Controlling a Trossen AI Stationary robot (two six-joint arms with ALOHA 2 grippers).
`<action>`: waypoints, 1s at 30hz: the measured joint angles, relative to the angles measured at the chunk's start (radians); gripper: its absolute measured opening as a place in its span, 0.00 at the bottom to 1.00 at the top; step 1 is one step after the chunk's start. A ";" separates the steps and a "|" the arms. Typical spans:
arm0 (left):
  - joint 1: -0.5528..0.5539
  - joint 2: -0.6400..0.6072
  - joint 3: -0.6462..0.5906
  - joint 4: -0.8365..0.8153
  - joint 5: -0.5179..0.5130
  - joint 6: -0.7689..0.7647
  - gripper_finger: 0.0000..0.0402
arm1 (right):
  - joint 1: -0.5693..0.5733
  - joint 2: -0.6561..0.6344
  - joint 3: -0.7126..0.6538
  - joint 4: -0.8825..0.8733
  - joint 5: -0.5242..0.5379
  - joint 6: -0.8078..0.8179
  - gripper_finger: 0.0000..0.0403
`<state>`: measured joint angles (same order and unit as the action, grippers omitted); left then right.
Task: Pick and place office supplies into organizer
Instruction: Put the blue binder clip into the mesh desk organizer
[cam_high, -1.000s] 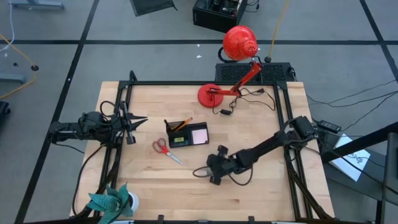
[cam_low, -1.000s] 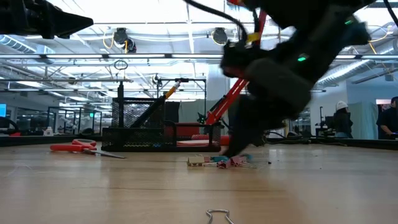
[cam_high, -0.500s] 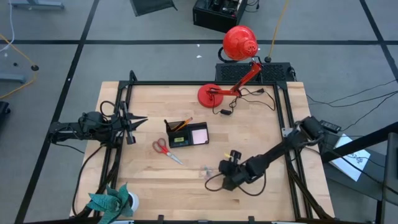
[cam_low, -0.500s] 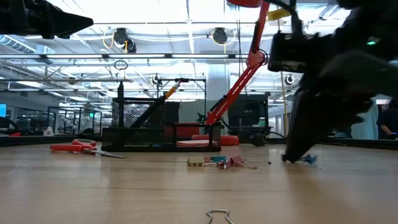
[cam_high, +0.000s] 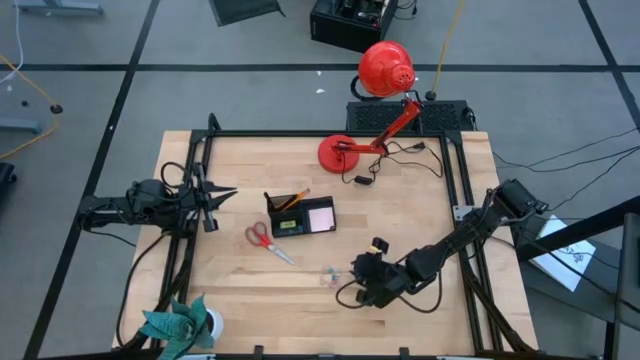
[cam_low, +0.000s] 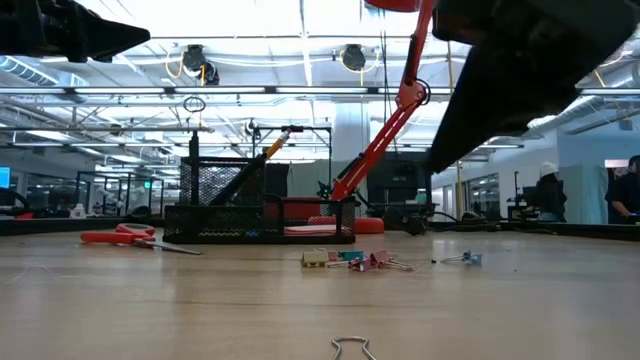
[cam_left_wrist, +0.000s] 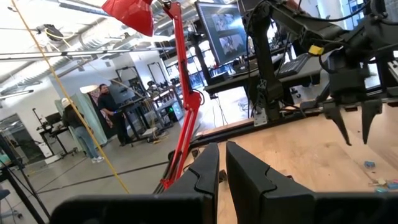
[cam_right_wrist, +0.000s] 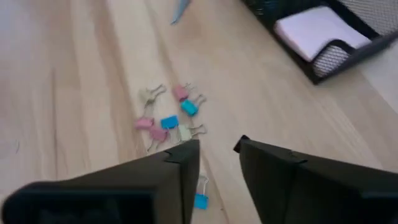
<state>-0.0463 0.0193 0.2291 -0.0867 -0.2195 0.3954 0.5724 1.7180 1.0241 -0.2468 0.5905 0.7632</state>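
Your right pincer (cam_right_wrist: 216, 163) has lifted, released, off a small blue metal binder clip (cam_right_wrist: 200, 200) now lying on the pale wooden worktop (cam_high: 420, 220); your left pincer (cam_left_wrist: 222, 168) waits clenched.

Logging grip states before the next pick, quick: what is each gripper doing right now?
Left gripper: shut, holding nothing, parked at the table's left edge.
Right gripper: open, holding nothing, above the binder clips.
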 joint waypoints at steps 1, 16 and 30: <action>0.000 0.000 0.000 0.000 0.000 0.000 0.09 | 0.000 -0.001 0.000 -0.007 0.017 0.034 0.29; 0.000 0.000 0.000 0.004 0.000 0.004 0.09 | 0.130 0.095 0.002 0.001 0.068 0.459 0.35; 0.000 0.000 0.000 0.006 0.001 -0.017 0.09 | 0.114 0.112 -0.004 -0.005 0.168 0.250 0.41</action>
<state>-0.0460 0.0193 0.2295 -0.0810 -0.2187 0.3787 0.6867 1.8304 1.0200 -0.2522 0.7589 1.0137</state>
